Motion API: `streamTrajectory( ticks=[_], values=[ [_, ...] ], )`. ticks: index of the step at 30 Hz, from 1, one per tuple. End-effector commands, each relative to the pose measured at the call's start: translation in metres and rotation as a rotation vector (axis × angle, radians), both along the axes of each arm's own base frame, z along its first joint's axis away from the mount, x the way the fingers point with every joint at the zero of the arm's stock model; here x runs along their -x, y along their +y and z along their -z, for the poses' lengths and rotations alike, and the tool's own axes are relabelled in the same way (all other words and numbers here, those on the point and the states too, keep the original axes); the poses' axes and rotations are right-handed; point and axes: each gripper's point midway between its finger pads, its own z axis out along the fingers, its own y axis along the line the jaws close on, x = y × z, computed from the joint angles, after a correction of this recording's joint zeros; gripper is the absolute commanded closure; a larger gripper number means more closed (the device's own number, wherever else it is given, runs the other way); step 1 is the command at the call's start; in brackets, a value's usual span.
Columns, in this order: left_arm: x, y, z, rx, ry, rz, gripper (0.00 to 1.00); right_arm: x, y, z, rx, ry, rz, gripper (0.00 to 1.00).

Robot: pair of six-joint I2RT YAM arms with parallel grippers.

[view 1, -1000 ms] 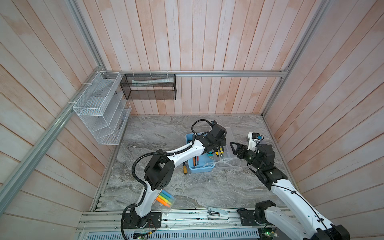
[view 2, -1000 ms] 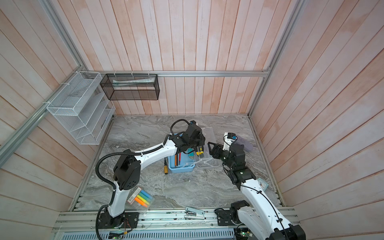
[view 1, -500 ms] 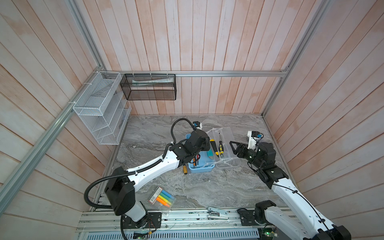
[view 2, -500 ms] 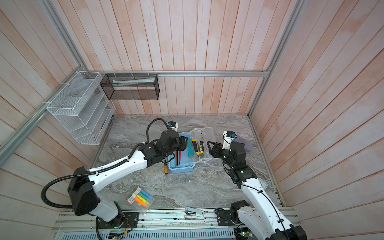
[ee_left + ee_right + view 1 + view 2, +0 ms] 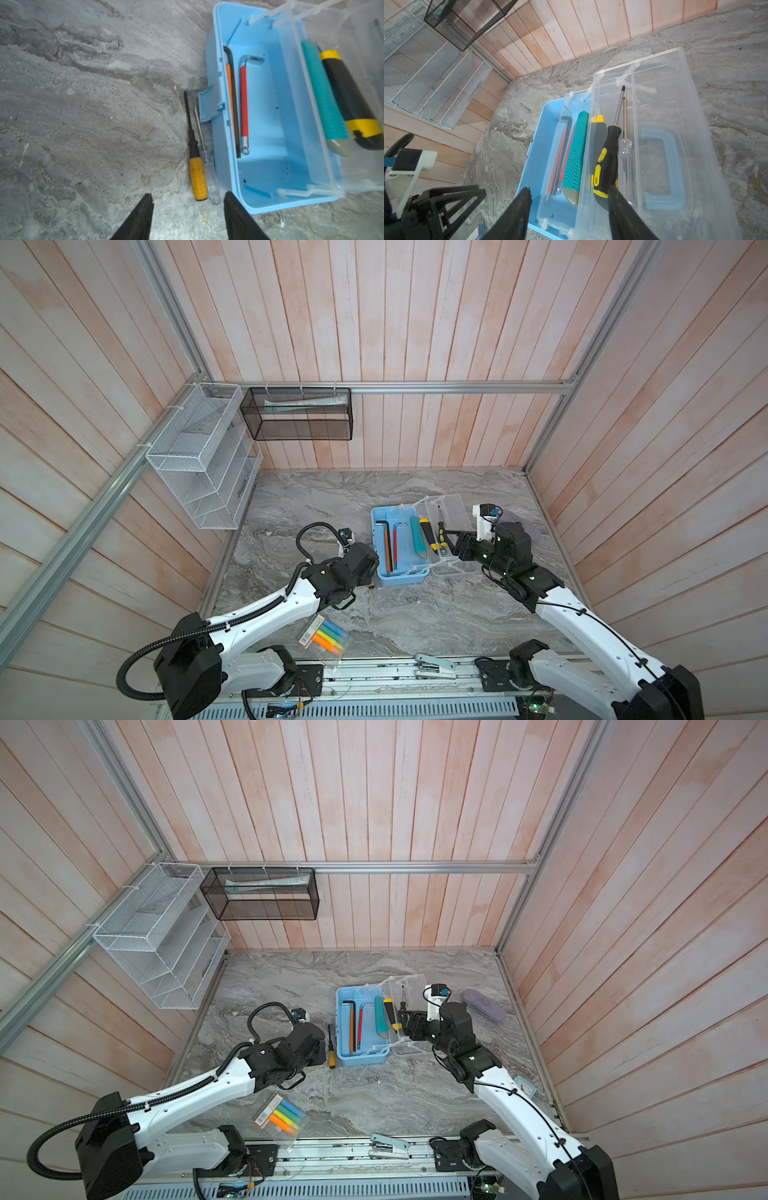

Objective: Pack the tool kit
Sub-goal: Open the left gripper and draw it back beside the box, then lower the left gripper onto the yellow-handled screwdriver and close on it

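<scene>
Open light-blue tool kit (image 5: 401,581) on a marble table (image 5: 415,614), left gripper (image 5: 371,572) just beside it, right gripper (image 5: 451,540) at its clear lid (image 5: 453,506), highlighter packet (image 5: 326,635) nearby.

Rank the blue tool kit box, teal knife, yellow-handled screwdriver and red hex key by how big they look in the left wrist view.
1. blue tool kit box
2. teal knife
3. yellow-handled screwdriver and red hex key: similar length, too close to rank.
</scene>
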Motion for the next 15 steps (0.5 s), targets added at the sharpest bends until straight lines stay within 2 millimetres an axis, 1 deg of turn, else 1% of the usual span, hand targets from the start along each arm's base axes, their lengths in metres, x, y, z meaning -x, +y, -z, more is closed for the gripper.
streamTrajectory(
  ticks=[1,4,8,15],
  values=[
    [0.004,0.001,0.006,0.045,0.025,-0.038,0.42,-0.001,0.005,-0.005,0.036,-0.006,-0.009,0.41],
    [0.0,-0.003,0.016,0.044,0.039,-0.019,0.43,0.001,0.012,-0.001,0.052,0.007,-0.03,0.41],
    [-0.005,-0.013,0.029,0.067,0.064,0.01,0.44,0.004,0.02,0.002,0.067,0.014,-0.048,0.42],
    [-0.013,-0.025,0.045,0.098,0.088,0.035,0.45,0.006,0.026,0.004,0.07,0.016,-0.056,0.43]
  ],
)
